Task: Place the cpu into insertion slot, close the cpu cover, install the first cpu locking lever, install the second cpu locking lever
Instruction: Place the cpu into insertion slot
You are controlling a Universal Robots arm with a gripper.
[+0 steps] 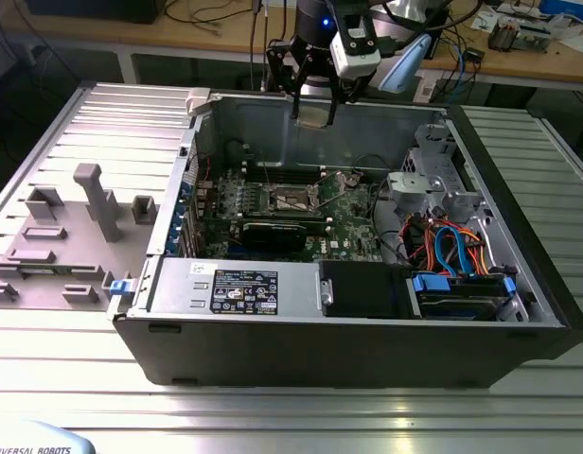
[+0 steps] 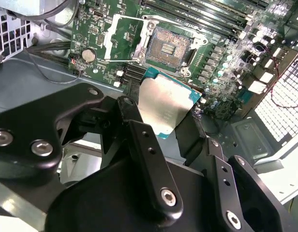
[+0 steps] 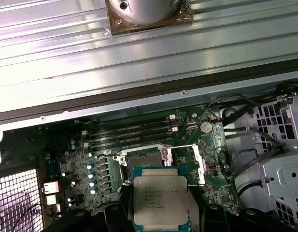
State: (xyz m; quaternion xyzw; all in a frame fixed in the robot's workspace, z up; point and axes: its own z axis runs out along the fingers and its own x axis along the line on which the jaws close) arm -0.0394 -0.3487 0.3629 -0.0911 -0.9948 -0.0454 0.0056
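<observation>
Exterior view first: a ribbed metal desk (image 1: 273,416) carries an open computer case (image 1: 301,345) lying on its side. A grey fixture plate (image 1: 55,236) with upright blocks sits on the desk at the exterior view's left. Behind them runs a wooden bench (image 1: 225,33) strewn with cables. On the case floor lies the green motherboard (image 1: 353,222), partly hidden by a silver-grey power supply (image 1: 235,284) along the near wall.

The gripper (image 1: 312,112) hangs over the case's far wall, well above the board. In the second wrist view its black fingers (image 2: 139,140) are pressed against two opposite edges of the cpu (image 2: 163,104), gripping it with the shiny top facing that camera. In the first wrist view the chip's printed face shows, its lower edge cut off by the frame.

Below the chip and apart from it, the insertion slot (image 2: 168,48) lies with its contact field exposed. The cpu cover (image 2: 109,43) is swung up beside the slot, the board showing through its window. The locking levers are thin but visible beside the slot.
</observation>
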